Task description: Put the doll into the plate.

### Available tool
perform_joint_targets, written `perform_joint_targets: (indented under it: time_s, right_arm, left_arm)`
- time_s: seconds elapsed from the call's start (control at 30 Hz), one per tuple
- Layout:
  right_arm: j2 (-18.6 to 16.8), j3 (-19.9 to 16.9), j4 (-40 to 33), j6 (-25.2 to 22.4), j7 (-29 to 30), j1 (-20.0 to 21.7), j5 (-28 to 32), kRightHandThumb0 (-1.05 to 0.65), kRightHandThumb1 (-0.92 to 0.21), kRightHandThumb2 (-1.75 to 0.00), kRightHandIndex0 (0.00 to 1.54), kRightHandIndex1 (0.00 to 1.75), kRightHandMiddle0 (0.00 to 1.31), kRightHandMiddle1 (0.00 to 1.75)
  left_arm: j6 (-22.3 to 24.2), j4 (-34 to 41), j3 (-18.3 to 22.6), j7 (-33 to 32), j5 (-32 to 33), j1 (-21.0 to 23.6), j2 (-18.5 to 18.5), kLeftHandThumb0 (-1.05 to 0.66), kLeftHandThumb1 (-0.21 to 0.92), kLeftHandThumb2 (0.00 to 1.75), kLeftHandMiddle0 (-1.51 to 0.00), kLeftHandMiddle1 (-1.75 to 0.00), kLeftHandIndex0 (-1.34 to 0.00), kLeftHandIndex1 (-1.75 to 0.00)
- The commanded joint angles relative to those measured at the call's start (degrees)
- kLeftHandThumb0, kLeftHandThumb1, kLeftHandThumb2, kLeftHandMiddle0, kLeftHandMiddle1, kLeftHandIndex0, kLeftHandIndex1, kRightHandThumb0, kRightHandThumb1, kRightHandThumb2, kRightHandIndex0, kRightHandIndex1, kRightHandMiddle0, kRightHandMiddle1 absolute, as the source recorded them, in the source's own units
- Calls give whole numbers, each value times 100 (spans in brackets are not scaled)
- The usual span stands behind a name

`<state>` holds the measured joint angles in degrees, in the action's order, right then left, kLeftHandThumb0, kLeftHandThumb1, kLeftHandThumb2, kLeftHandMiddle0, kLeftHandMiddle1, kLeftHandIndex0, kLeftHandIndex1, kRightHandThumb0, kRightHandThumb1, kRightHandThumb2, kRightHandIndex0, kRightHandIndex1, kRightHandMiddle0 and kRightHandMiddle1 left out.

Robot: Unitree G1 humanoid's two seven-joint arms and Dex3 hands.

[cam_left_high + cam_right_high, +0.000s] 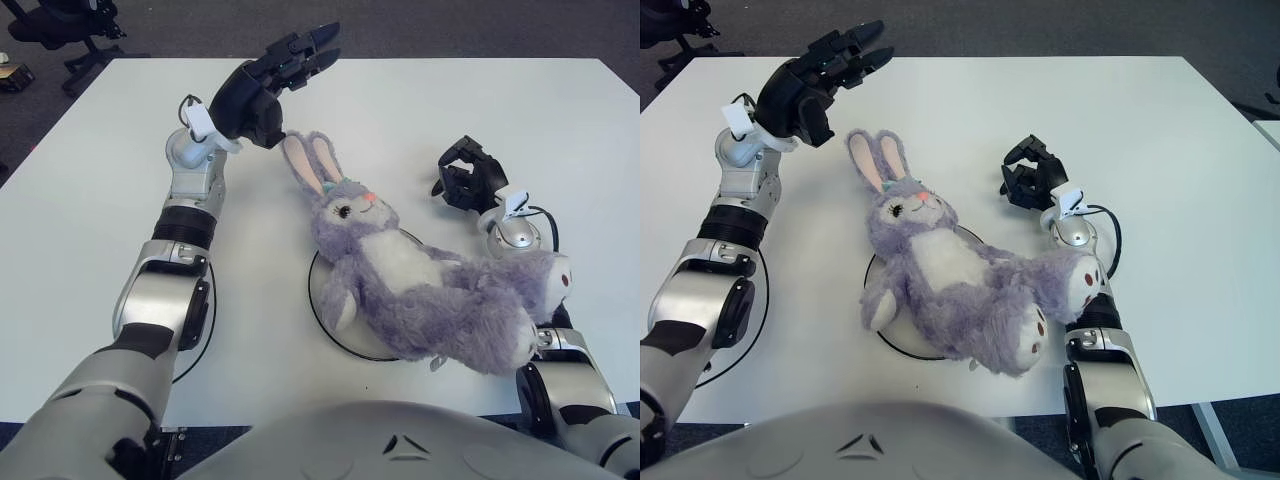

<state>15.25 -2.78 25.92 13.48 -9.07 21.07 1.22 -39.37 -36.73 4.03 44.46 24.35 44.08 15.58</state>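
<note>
A purple plush rabbit doll [400, 275] lies on its back across the white plate [326, 300], ears pointing to the far left, legs toward my right forearm. Most of the plate is hidden under it. My left hand [275, 75] is raised above the table, up and left of the ears, fingers spread and holding nothing. My right hand [465, 180] shows to the right of the doll's head with its fingers curled around nothing.
The white table [480, 100] stretches all around the plate. Black cables loop beside each forearm on the table. An office chair base [70, 30] stands on the dark floor beyond the far left corner.
</note>
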Motion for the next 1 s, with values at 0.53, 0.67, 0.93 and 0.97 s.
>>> perform_joint_targets:
  time_s: [0.53,0.67,0.93,0.97]
  right_arm:
    - [54,56,363,-129,-98,-165,-124,-39,-66,-85,85,175,38,173]
    - [64,48,355,-127,-109,-177,-125,-39,-66,-85,85,175,38,173]
    - [100,24,351,-115,-141,-207,-107,-39,-66,-85,85,175,37,173]
    - [101,22,352,-114,-143,-208,-106,-39,-66,-85,85,175,37,173]
  left_arm:
    - [2376,1034,772,-2582,-444,-539,-137,-66,92,107,-63,-1,-24,0]
    - [2560,1101,811,-3016,-703,-608,-152,-65,92,107,-64,-1,-23,0]
    - [2181,876,912,-3372,-968,-969,-301,-64,92,106,-64,-1,-22,0]
    - [2134,840,920,-3399,-989,-988,-321,-64,92,106,-65,-1,-22,0]
